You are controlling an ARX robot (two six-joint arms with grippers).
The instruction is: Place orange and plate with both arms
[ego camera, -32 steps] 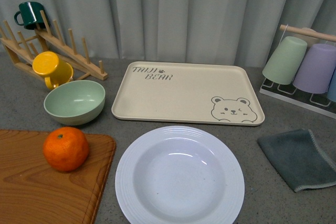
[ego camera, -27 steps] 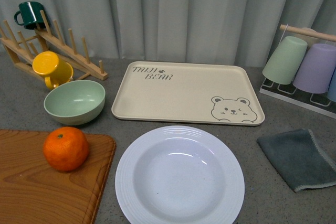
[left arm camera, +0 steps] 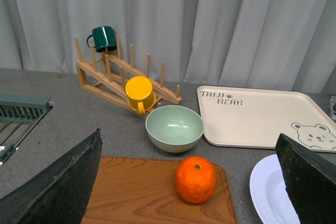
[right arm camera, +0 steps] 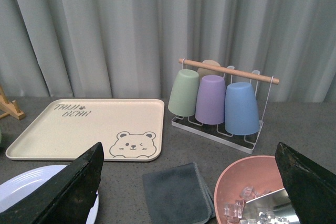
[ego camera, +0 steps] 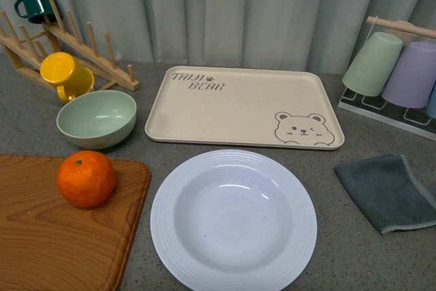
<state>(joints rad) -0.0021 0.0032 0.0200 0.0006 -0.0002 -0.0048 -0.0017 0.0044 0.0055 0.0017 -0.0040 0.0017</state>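
The orange (ego camera: 86, 178) sits on a wooden cutting board (ego camera: 48, 236) at the front left; it also shows in the left wrist view (left arm camera: 195, 179). The white plate (ego camera: 234, 217) lies empty on the grey table, front centre, just ahead of the beige bear tray (ego camera: 242, 107). Neither arm shows in the front view. My left gripper (left arm camera: 191, 192) is open, its dark fingers (left arm camera: 58, 182) wide either side of the orange, well back from it. My right gripper (right arm camera: 191, 192) is open above a grey cloth (right arm camera: 176, 195); the plate's edge (right arm camera: 31, 190) shows by its finger.
A pale green bowl (ego camera: 97, 118) stands behind the board. A wooden rack (ego camera: 61, 52) holds a yellow mug (ego camera: 65, 74) and a green mug (ego camera: 37, 1). Upturned cups (ego camera: 395, 66) hang at the right. A pink bowl of ice (right arm camera: 252, 195) sits beside the cloth.
The front view has shifted slightly; everything sits a little lower or higher in frame. No object on the table has moved.
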